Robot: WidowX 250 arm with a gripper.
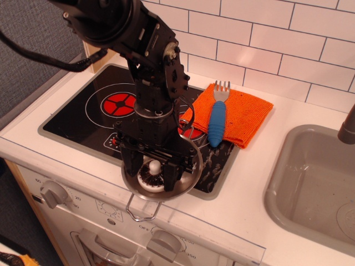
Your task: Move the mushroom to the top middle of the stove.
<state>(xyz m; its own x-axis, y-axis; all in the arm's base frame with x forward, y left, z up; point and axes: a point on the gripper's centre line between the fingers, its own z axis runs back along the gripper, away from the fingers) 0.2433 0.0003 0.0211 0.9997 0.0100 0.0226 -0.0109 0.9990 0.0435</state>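
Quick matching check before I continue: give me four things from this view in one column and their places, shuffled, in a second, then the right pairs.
1. mushroom
2. fork
3. steel bowl
4. gripper

A. lying on the orange cloth
B. on the front right corner of the stove
C. inside the bowl, stem up
D. lowered into the bowl, fingers either side of the mushroom

Pairs: 1-C, 2-A, 3-B, 4-D
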